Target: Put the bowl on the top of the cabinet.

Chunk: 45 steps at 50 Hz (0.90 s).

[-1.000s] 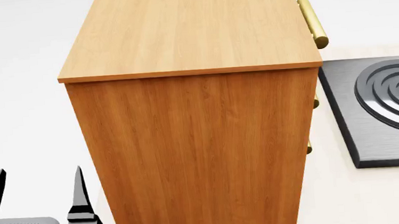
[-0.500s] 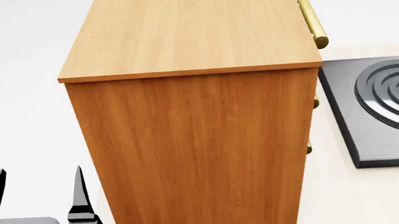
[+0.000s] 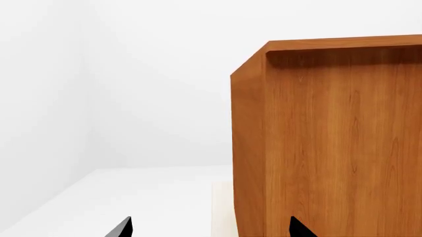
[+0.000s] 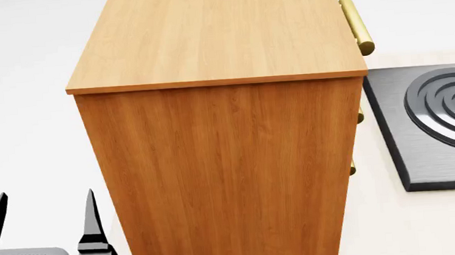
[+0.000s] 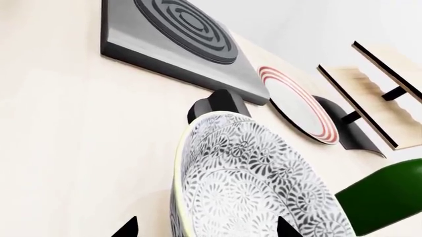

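The bowl (image 5: 257, 182), white with a dense grey leaf pattern, shows only in the right wrist view, close to the camera on the pale counter. My right gripper (image 5: 206, 228) is open, and its two dark tips straddle the bowl's near rim: one outside the wall, one over the inside. I cannot tell whether they touch it. The reddish-brown cabinet (image 4: 222, 164) fills the head view, with nothing on its lighter flat top (image 4: 212, 31). My left gripper (image 4: 45, 198) hangs open and holds nothing, low beside the cabinet's left side. In the left wrist view the left gripper (image 3: 211, 229) faces the cabinet (image 3: 329, 138).
A black hob with ring grooves (image 4: 438, 123) lies right of the cabinet; the hob (image 5: 178, 29) sits beyond the bowl. A red-ringed plate (image 5: 297, 106), a pale wooden rack (image 5: 376, 94) and a green bottle (image 5: 389, 192) stand near the bowl. Brass handles (image 4: 356, 25) jut from the cabinet's right face.
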Available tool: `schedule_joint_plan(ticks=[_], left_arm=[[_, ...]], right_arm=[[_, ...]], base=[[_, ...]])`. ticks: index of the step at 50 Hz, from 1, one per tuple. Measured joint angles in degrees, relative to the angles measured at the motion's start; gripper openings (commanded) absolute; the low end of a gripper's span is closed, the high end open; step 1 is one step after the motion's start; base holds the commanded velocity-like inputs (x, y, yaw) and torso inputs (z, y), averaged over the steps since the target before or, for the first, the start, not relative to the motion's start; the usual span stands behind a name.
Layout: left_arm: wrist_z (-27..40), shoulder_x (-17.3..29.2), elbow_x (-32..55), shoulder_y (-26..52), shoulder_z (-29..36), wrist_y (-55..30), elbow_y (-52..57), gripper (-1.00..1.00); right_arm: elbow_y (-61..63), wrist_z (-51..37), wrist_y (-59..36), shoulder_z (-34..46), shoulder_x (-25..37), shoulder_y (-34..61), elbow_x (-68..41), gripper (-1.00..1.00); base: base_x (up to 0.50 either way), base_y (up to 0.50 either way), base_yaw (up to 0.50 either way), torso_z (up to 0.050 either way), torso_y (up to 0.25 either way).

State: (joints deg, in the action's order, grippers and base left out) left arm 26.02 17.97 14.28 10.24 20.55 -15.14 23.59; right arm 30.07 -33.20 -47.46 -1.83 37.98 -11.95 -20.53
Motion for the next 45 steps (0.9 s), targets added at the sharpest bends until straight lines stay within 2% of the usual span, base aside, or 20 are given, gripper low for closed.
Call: schedule_joint_plan(ticks=[45], left_arm=[[0.6,0.5,0.6,0.2,0.5,0.4,-0.3,1.00]], right_arm=[[-1.8,0.1,0.7,0.7,-0.2,0.5,0.4,1.00]], base=[[0.00,0.00,0.00,0.000,0.000]])
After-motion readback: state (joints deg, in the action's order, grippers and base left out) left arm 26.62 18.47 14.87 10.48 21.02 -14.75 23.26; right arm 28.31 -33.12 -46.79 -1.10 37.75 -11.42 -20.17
